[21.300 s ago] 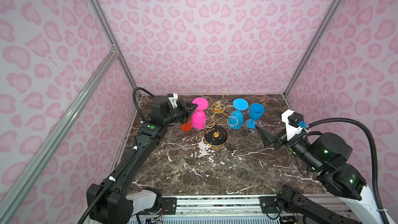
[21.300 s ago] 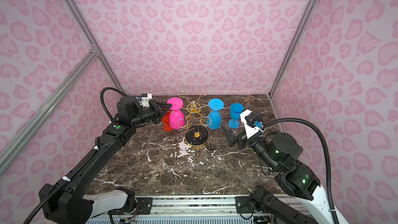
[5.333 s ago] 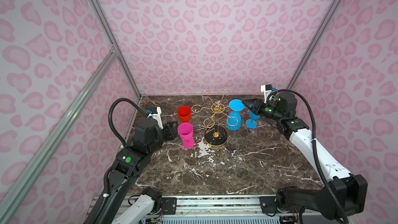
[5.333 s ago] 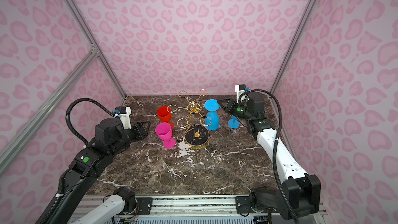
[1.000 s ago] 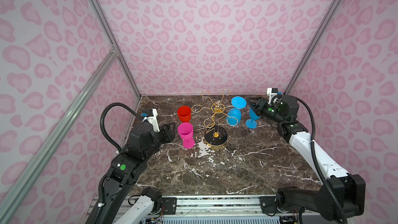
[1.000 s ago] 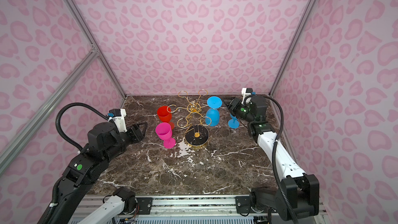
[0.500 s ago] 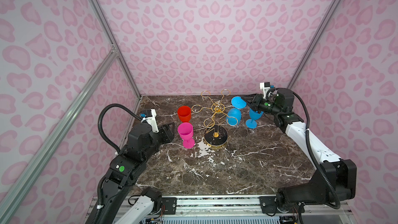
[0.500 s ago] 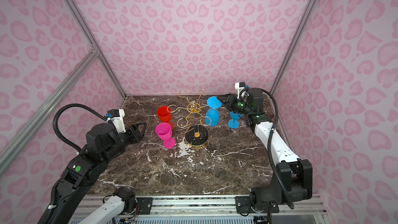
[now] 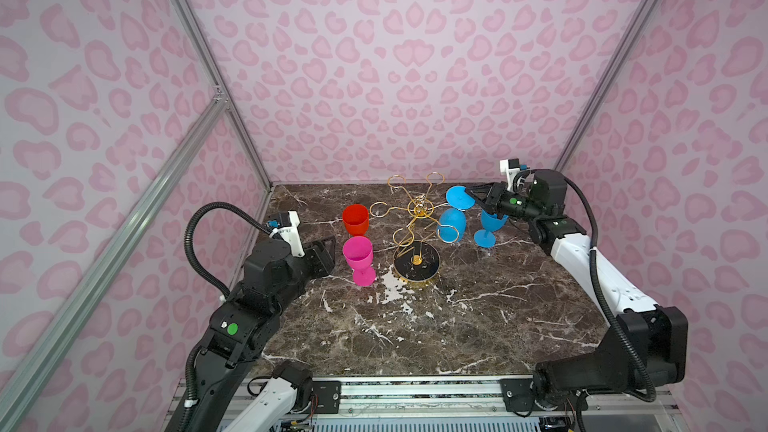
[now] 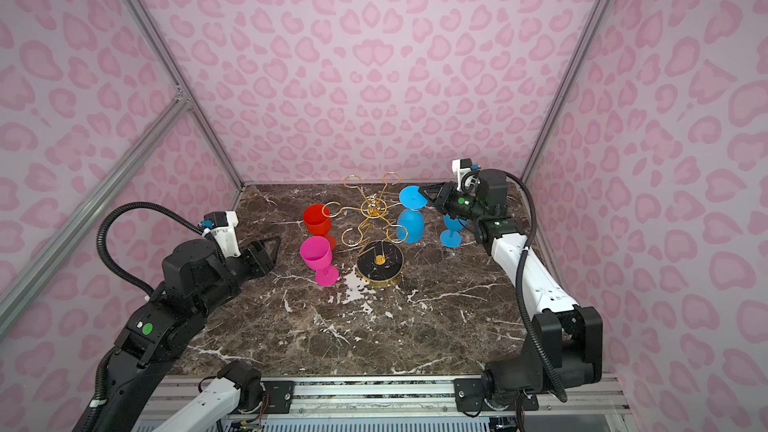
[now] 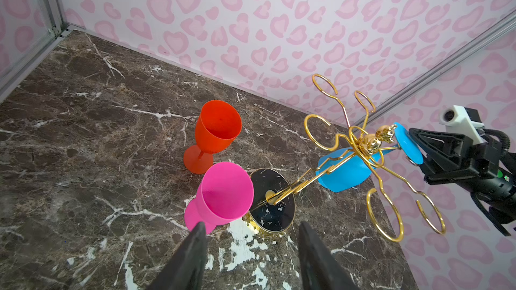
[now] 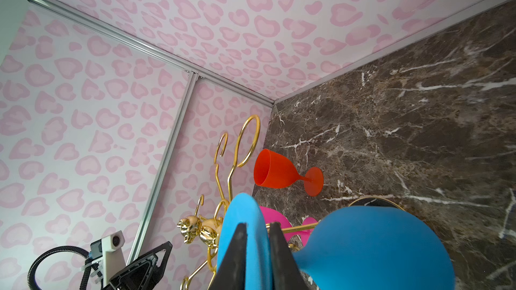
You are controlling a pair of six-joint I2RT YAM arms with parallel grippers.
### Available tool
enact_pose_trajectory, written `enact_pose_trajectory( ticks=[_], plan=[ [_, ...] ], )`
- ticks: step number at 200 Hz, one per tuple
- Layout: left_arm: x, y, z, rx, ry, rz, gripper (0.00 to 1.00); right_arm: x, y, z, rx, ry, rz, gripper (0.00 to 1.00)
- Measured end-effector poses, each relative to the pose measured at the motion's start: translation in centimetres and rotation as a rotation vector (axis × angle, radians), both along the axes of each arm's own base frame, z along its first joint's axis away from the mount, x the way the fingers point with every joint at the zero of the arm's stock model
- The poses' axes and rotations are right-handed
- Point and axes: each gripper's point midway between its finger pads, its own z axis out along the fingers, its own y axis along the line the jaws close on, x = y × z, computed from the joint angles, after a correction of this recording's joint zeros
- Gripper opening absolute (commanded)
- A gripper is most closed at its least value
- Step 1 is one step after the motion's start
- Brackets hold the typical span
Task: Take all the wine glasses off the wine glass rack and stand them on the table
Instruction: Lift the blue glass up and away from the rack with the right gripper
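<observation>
The blue wine glass (image 9: 452,224) is hung upside down on the wine glass rack (image 9: 420,209), on the side that faces the right arm. Its stem is caught in one looped arm, its foot is carried above the wire, and its bowl is hung mouth down below. Its long axis is thus held upright, parallel to the rack's central post. The right gripper (image 12: 258,225) is brought in level from outside the rack. In the right wrist view the rim of the foot is seen pinched between its two fingers (image 12: 234,255), which are drawn close together. The left gripper (image 11: 251,224) is kept on the opposite side of the rack, jaws spread and nothing held, so the right arm is plainly the nearer. As the glass lies between that gripper and the post, an outward pull along the looped arm is judged to be called for, so that the stem is slid free. Which way the loop's mouth is turned cannot be told.

Three glasses are stood upright on the table (image 9: 415,326) around the rack. A red glass (image 9: 355,220) and a pink glass (image 9: 357,253), on the left arm's side, are both seen empty. A second blue glass (image 9: 490,224) is stood just outside the hung one, partly hidden by the right gripper, its inside not shown
</observation>
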Motion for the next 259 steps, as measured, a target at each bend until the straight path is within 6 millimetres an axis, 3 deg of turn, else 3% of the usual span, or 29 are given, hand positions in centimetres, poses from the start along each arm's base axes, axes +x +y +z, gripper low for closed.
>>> enact_pose_trajectory(
  ticks=[47, 130, 259],
  plan=[
    [0.0, 0.0, 0.0, 0.000, 0.000, 0.000, 0.54, 0.0, 0.1, 0.6, 0.005, -0.018, 0.010, 0.00],
    [-0.1, 0.0, -0.2, 0.003, 0.007, 0.001, 0.54, -0.2, 0.4, 1.0, 0.020, -0.019, 0.015, 0.00],
    [-0.5, 0.2, 0.1, -0.005, -0.001, 0.002, 0.54, -2.9, 3.0, 2.2, 0.066, -0.011, 0.075, 0.00]
  ],
)
